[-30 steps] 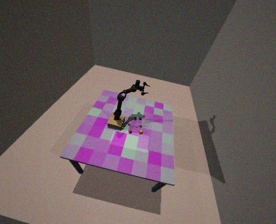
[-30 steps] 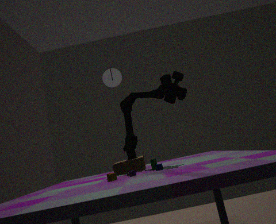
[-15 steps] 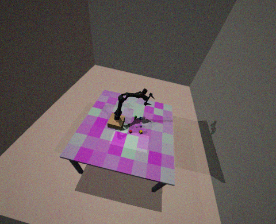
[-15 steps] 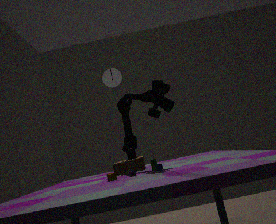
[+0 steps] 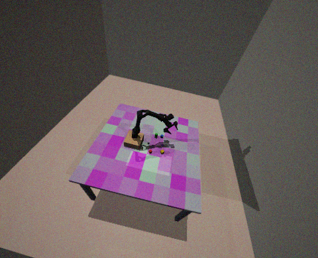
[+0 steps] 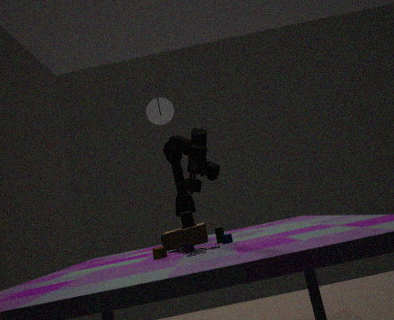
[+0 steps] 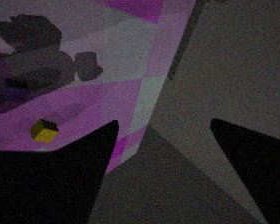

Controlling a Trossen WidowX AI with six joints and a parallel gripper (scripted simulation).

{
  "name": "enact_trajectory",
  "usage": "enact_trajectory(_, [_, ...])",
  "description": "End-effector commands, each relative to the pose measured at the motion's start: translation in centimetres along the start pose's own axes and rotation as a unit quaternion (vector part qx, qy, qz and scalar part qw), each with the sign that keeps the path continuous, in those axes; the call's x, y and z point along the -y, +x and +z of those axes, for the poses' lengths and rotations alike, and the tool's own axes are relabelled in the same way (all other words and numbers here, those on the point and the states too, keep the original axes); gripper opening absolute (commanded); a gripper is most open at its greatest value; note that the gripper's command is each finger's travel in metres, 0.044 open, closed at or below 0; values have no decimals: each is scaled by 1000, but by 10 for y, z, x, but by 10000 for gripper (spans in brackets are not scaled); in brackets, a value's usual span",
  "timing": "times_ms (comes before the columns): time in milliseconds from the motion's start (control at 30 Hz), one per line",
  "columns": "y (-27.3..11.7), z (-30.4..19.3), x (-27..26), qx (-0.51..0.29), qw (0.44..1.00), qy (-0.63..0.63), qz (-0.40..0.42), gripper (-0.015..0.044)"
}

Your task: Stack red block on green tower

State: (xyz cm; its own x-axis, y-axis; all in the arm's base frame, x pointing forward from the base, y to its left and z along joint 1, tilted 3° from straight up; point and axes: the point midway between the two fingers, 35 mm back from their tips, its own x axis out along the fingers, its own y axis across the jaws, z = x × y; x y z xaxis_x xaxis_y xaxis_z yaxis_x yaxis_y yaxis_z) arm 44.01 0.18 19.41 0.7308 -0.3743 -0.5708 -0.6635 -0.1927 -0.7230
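Observation:
The red block point(image 5: 150, 151) is a tiny cube on the checkered table, front-right of the arm's base in the top view; I cannot make it out in the other views. The green tower point(image 5: 156, 135) point(image 6: 219, 235) stands upright farther back, taller than the blue block beside it. Nothing red shows on its top. My gripper point(image 5: 173, 131) point(image 7: 163, 123) is open and empty, high above the table and out beyond the blocks. The wrist view shows neither the red block nor the tower between the fingers.
A blue block point(image 5: 161, 135) point(image 6: 226, 238) is close beside the tower. A yellow block point(image 5: 162, 151) point(image 6: 159, 253) point(image 7: 44, 132) lies right of the red block in the top view. A small dark object point(image 5: 148, 143) point(image 6: 189, 248) lies near the wooden base point(image 5: 132, 143) point(image 6: 185, 237). The arm's shadow crosses the table.

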Motion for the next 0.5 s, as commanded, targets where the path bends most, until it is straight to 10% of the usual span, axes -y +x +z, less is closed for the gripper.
enact_trajectory(0, [13,-23,-29,-2,998,36,50,440])
enact_trajectory(467, [23,-100,-154,-17,944,216,249,440])
